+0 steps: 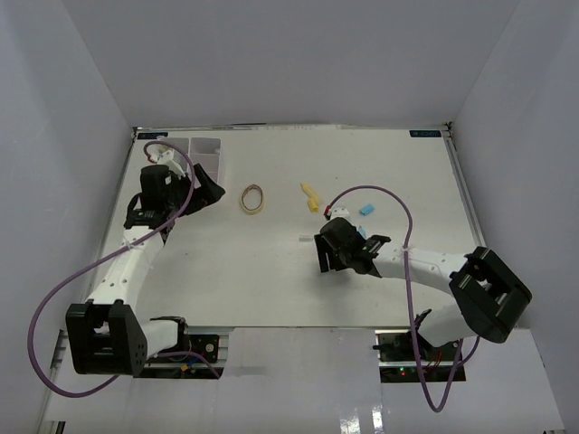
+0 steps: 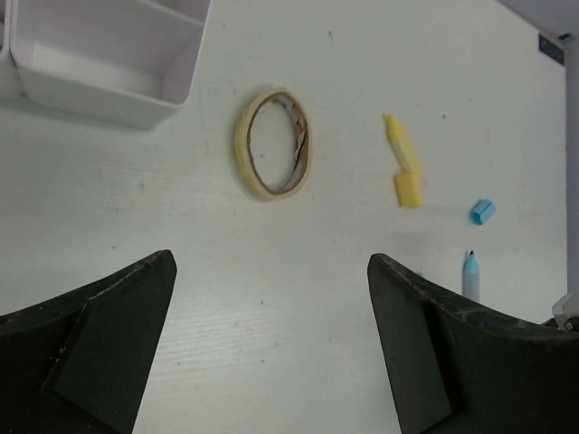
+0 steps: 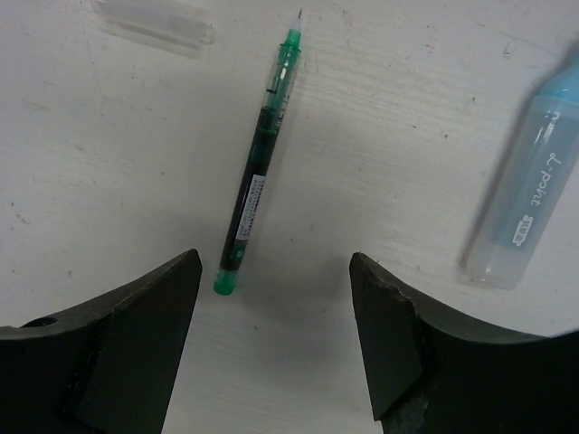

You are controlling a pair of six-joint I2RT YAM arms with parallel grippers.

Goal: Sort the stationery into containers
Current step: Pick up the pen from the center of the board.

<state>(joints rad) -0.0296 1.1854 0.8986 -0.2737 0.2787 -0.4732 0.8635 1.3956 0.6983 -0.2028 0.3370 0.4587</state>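
Note:
The white tray (image 1: 206,145) (image 2: 176,95) sits at the far left, with only a corner showing in the left wrist view. My left gripper (image 1: 210,188) (image 2: 270,262) hovers just in front of it, open and empty. Ahead of it lie the tan ring (image 1: 252,199) (image 2: 274,145), a yellow marker (image 1: 311,196) (image 2: 403,155) beside its cap (image 2: 408,191), and a blue cap (image 1: 366,209) (image 2: 482,212). My right gripper (image 1: 329,246) (image 3: 274,259) is open low over the table. A green pen (image 3: 260,172) lies just ahead of its left fingertip, with a light blue marker (image 3: 529,199) to the right.
A clear pen cap (image 3: 154,23) lies beyond the green pen. The tip of the light blue marker (image 2: 471,274) shows at the right edge of the left wrist view. White walls enclose the table on three sides.

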